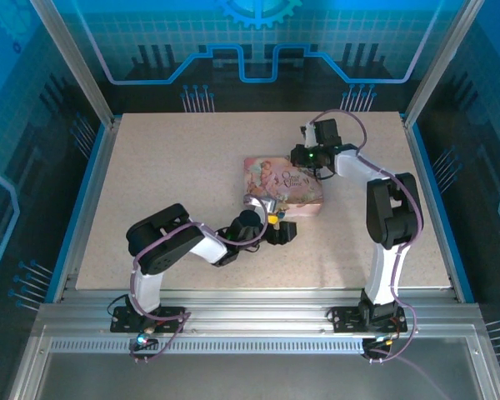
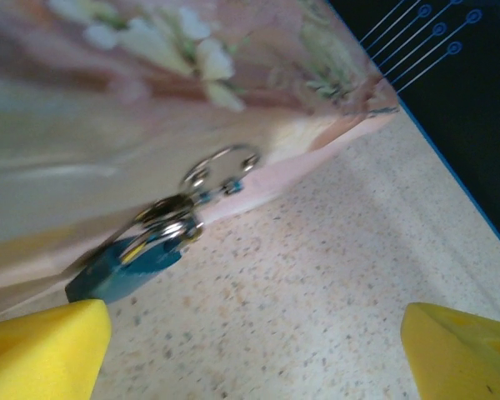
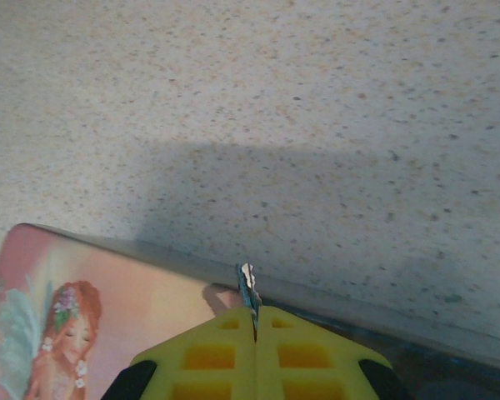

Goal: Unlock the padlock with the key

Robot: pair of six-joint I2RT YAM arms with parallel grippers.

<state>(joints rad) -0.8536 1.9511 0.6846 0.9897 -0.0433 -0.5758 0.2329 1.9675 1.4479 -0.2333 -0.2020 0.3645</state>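
Note:
The teal padlock (image 2: 121, 273) hangs by its shackle on the near side of the pink tin box (image 2: 108, 108). Its silvery shackle (image 2: 162, 218) points up toward a small wire ring (image 2: 221, 169); this view is blurred. My left gripper (image 2: 250, 358) is open, with one yellow fingertip close beside the padlock and the other far to the right. It sits at the middle of the tin's near side. My right gripper (image 3: 256, 321) is shut on the key (image 3: 248, 287), whose toothed blade sticks out past the fingertips. It hovers over the tin's far edge (image 1: 304, 156).
The pink illustrated tin (image 1: 283, 185) lies mid-table between the two arms. Bare speckled table (image 1: 167, 158) spreads to the left and far side. A blue-lit frame and transparent walls (image 1: 92, 108) enclose the table.

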